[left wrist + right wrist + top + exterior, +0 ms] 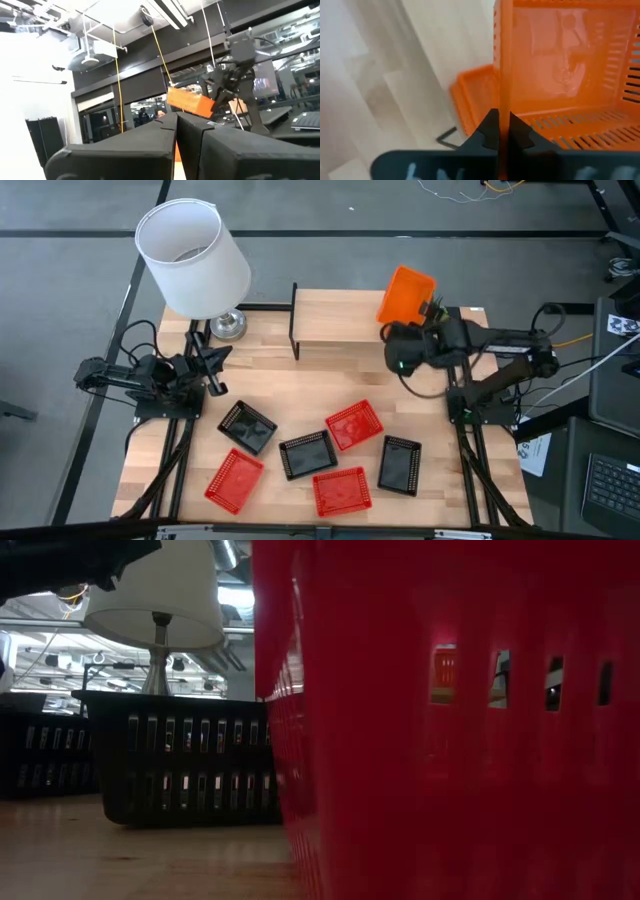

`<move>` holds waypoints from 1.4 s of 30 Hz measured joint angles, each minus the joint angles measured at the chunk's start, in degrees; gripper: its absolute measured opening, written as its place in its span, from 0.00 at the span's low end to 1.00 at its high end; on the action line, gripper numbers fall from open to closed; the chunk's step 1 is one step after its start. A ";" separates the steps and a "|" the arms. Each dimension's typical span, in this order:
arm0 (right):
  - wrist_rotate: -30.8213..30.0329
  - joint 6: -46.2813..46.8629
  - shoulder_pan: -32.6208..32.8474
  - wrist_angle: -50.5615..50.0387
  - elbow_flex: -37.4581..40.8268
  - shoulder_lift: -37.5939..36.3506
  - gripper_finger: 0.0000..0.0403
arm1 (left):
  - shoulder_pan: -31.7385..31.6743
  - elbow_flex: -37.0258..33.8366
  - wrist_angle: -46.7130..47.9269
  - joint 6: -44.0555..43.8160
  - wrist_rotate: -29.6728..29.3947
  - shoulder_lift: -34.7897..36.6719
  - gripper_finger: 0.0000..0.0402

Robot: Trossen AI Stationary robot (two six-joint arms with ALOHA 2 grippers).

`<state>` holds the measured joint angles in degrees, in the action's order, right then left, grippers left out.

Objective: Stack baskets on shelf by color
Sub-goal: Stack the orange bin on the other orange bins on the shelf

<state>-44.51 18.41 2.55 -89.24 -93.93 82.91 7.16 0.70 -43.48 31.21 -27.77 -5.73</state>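
My right gripper (420, 310) is shut on an orange basket (405, 295), held tilted above the right end of the light-wood shelf (335, 330). In the right wrist view a second orange basket (470, 102) lies below it on the wood. Three red baskets (354, 424) (234, 479) (341, 491) and three black baskets (247, 426) (307, 454) (400, 464) rest flat on the near half of the table. My left gripper (215, 367) waits shut at the table's left side by the lamp base, touching nothing. My right gripper pinches a side wall (503, 85) of the orange basket, one finger inside the basket and one outside. The fingers reach in from the table's right side. The basket is lifted clear and tilted, its open side turned toward the gripper.
A white-shaded lamp (193, 258) with a metal base (228, 325) stands at the far left corner beside the shelf's black leg (294, 320). In the low view a red basket (450, 740) fills the near foreground, with black baskets (195, 755) behind it. Bare wood lies between shelf and baskets.
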 joint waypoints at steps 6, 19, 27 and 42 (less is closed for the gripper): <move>13.04 -11.77 -11.79 0.68 -1.05 0.02 0.00 | -0.02 1.15 0.08 2.70 0.00 -0.01 0.00; 23.70 -25.08 -22.83 1.33 -1.07 0.00 0.00 | -0.02 1.45 -1.25 12.03 -0.02 -0.01 0.00; 27.90 -30.77 -24.62 1.14 -1.07 0.02 0.00 | -0.02 1.45 -1.25 15.78 -0.04 -0.01 0.00; 29.67 -34.13 -27.20 0.64 3.47 0.07 0.00 | -0.02 1.45 -1.23 15.59 -0.04 0.00 0.00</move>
<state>-14.84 -15.73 -24.64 -88.60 -90.46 82.98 7.14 2.15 -44.71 46.81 -27.81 -5.73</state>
